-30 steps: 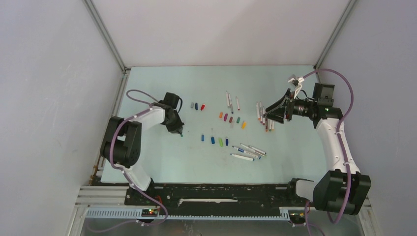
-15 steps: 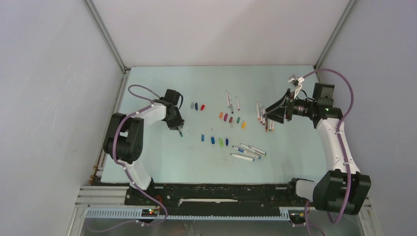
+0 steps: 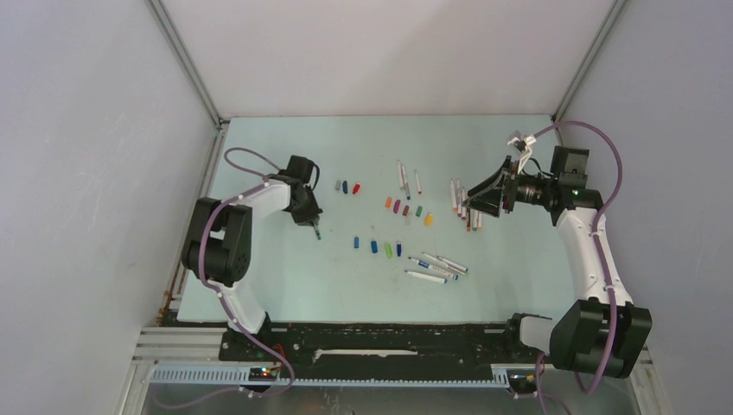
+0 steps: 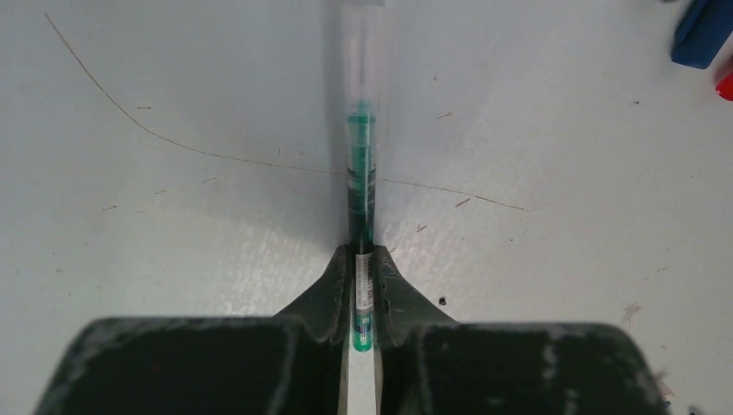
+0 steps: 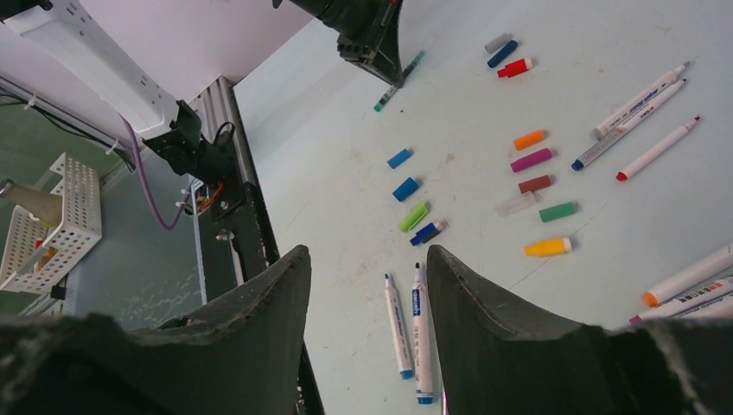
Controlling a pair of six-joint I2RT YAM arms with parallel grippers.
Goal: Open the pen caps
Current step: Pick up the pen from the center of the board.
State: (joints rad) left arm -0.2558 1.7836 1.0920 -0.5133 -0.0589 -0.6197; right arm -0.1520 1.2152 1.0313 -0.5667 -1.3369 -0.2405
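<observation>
**Colleague:** What's in hand on your left side?

**Me:** My left pincer (image 4: 360, 255) is pinching a green pen (image 4: 359, 173) near its back end. The rest sticks out straight ahead of the fingers, over the desk (image 4: 173, 259). I can't tell whether the far end carries a cap or a bare tip.

**Colleague:** And the pen caps?

**Me:** Ahead and to the right of that pincer lie a blue cap (image 4: 702, 30) and a red cap (image 4: 724, 85). More loose pen caps (image 5: 531, 160) lie out in front of my right pincer (image 5: 365, 252), which is spread, empty and well apart from the left.

**Colleague:** Your plan?

**Me:** If it's capped, I'd grip firmly and hold the pen level. Then I'd line the right pincer up with the barrel, clamp only the end and pull straight along the axis, without bending it sideways.
</observation>
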